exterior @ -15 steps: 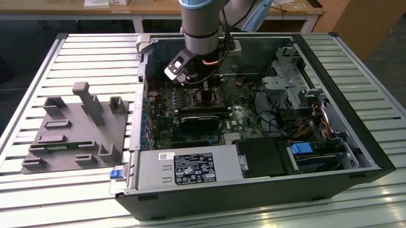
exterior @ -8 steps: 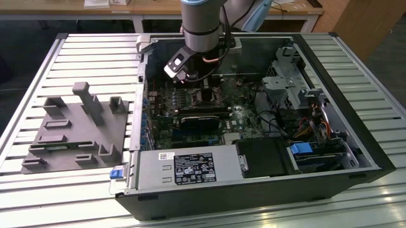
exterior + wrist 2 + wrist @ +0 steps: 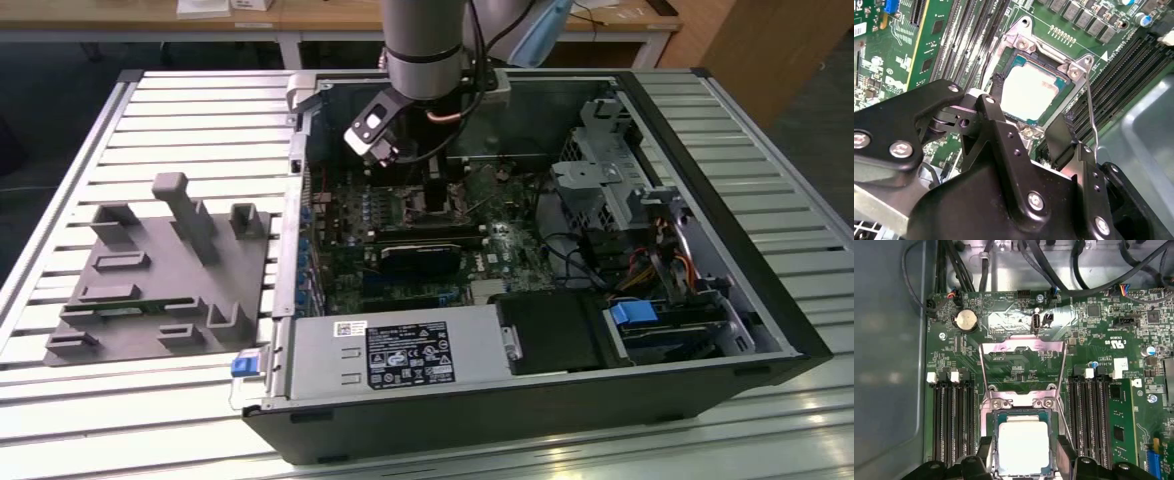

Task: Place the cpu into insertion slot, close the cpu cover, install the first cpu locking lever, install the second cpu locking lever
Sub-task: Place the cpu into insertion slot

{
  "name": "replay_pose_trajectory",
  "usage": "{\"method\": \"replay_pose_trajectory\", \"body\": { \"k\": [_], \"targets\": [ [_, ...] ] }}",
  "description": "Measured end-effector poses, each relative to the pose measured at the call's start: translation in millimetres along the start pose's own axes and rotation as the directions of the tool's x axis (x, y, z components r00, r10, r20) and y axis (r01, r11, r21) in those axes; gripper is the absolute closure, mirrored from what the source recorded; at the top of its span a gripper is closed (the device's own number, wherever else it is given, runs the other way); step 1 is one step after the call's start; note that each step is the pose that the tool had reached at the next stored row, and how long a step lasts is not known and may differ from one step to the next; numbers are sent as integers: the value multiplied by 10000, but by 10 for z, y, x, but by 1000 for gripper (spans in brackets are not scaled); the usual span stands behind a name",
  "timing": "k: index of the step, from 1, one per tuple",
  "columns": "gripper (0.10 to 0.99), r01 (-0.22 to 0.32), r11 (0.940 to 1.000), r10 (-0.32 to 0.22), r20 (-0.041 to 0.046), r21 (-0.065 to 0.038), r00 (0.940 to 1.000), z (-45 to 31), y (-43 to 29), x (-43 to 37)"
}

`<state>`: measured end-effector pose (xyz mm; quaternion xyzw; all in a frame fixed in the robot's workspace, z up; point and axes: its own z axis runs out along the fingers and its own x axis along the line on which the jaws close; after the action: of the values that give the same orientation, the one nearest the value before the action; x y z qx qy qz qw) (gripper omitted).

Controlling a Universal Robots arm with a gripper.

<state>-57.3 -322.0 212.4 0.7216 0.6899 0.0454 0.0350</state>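
Note:
The cpu (image 3: 1022, 447), a pale silver square chip, lies flat in the insertion slot (image 3: 991, 432) on the green motherboard (image 3: 514, 240); it also shows in the second wrist view (image 3: 1029, 92). My gripper (image 3: 1024, 455) is open, its black fingers (image 3: 985, 452) standing either side of the chip, apart from its edges. The cpu cover (image 3: 1022, 346), a silvery frame, is swung open away from the socket. A thin wire locking lever (image 3: 1092, 105) stands up beside the socket. In the exterior view the gripper (image 3: 407, 182) reaches down into the computer case.
Long black memory slots (image 3: 951, 420) flank the socket. A coin battery (image 3: 965, 319) and cables (image 3: 1054, 270) lie beyond the cover. The case holds a power supply (image 3: 387, 355) and a drive cage (image 3: 614, 180). A grey fixture (image 3: 160, 270) rests on the slatted table.

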Motion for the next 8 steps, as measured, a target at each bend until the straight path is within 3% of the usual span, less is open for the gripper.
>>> {"method": "replay_pose_trajectory", "body": {
  "k": [8],
  "targets": [
    [475, 3, 10000, -3, -2, -95, 10000, -18, -145, -7]
  ]
}}
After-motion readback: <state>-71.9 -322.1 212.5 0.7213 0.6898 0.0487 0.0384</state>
